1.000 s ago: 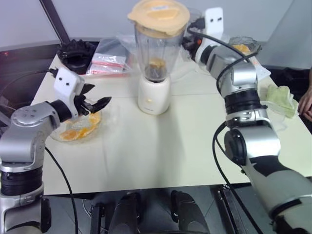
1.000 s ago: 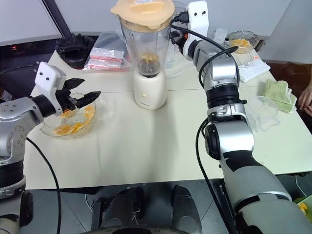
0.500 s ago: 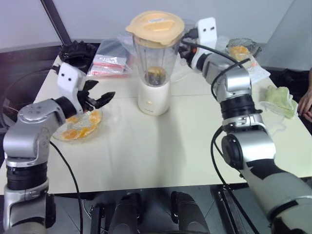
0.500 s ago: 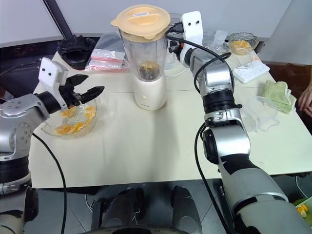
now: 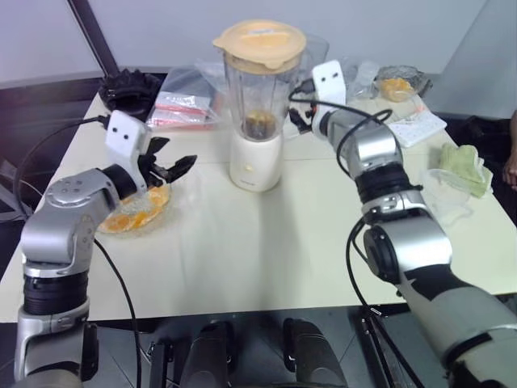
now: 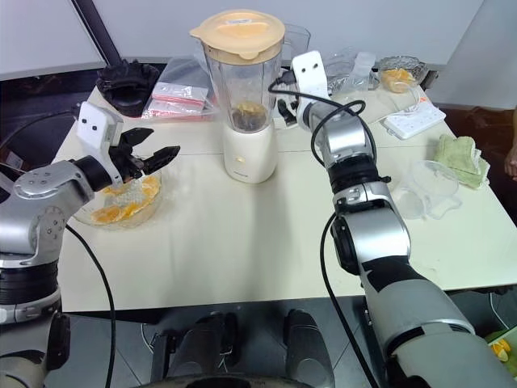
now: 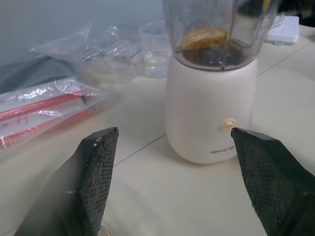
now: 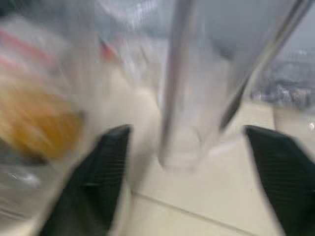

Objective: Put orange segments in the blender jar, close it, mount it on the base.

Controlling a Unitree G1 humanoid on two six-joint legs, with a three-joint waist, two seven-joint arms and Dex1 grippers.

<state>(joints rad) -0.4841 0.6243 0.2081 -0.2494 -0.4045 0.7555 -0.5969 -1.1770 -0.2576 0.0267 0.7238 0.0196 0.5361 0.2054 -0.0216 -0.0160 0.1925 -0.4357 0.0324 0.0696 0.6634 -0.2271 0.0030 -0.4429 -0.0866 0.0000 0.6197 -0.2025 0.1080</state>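
- Both pincers are being held spread with nothing grasped: the right gripper [image 8: 184, 182] beside the blender jar's handle, the left gripper [image 5: 170, 166] above the glass bowl [image 6: 89, 220].
- Orange segments [image 7: 204, 38] are being seen inside the blender jar [image 5: 260, 89].
- The jar is being capped by the pale-orange lid [image 5: 260, 42] and carried on the base [image 5: 255, 162].
- The task is being judged nearly or fully complete.
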